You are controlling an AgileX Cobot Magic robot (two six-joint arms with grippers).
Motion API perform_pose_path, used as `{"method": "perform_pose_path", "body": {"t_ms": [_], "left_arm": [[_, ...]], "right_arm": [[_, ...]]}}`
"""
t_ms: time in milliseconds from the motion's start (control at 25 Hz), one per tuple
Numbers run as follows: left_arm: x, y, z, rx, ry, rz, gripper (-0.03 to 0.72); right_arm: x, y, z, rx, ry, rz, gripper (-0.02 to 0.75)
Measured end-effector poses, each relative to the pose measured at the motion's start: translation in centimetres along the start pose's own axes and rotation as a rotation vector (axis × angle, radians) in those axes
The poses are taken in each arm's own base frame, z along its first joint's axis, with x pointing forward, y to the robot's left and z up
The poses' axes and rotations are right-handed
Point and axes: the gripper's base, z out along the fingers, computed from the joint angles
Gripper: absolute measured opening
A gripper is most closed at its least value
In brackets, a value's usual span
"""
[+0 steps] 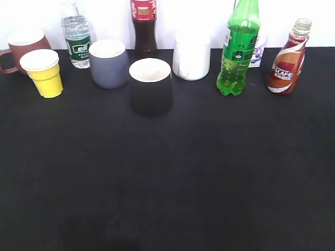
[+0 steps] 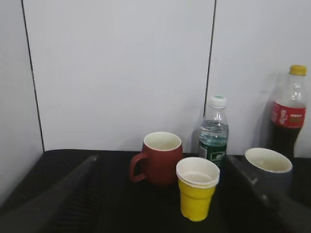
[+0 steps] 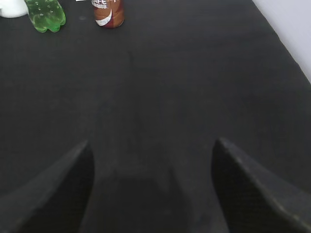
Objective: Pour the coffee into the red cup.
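Note:
The coffee [image 1: 286, 61], a small curvy bottle with a red-and-white swirl label, stands upright at the back right; its base shows at the top of the right wrist view [image 3: 109, 13]. The red cup [image 1: 23, 48], a maroon mug with a handle, stands at the back left, behind the yellow paper cup [image 1: 45, 73]. In the left wrist view the red cup [image 2: 161, 158] is straight ahead between the open fingers of my left gripper [image 2: 163, 162]. My right gripper [image 3: 153, 148] is open and empty above bare cloth. Neither gripper shows in the exterior view.
Along the back stand a water bottle [image 1: 76, 41], a grey cup [image 1: 109, 63], a cola bottle [image 1: 144, 29], a black cup [image 1: 151, 86], a white cup [image 1: 191, 58] and a green soda bottle [image 1: 239, 48]. Black cloth [image 1: 167, 183] covers the table. A white wall is behind.

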Motion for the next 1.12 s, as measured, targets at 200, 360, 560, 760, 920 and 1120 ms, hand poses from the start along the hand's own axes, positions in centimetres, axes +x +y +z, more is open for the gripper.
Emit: {"method": "perform_pose_path", "body": {"t_ms": [200,360,560,760,920,1120], "left_arm": [[3.1,0.2,6.4,-0.011,0.066,0.003,0.543],[6.5,0.3,9.9,-0.017,0.113,0.007,0.531],[11.1,0.4,13.0,-0.023,0.192,0.012,0.531],[12.2,0.5,17.8,-0.023,0.172,0.013,0.530],[12.9,1.0,20.3,-0.036,0.172,0.014,0.530],[14.0,3.7,22.5,-0.092,0.183,0.019,0.530]], "right_arm": [[0.0,0.0,0.0,0.000,0.000,0.000,0.587],[0.0,0.0,0.0,0.000,-0.002,0.000,0.587],[0.0,0.0,0.0,0.000,-0.001,0.000,0.587],[0.0,0.0,0.0,0.000,-0.001,0.000,0.587],[0.0,0.0,0.0,-0.001,-0.001,0.001,0.587],[0.0,0.0,0.0,-0.001,-0.001,0.001,0.587]]}}
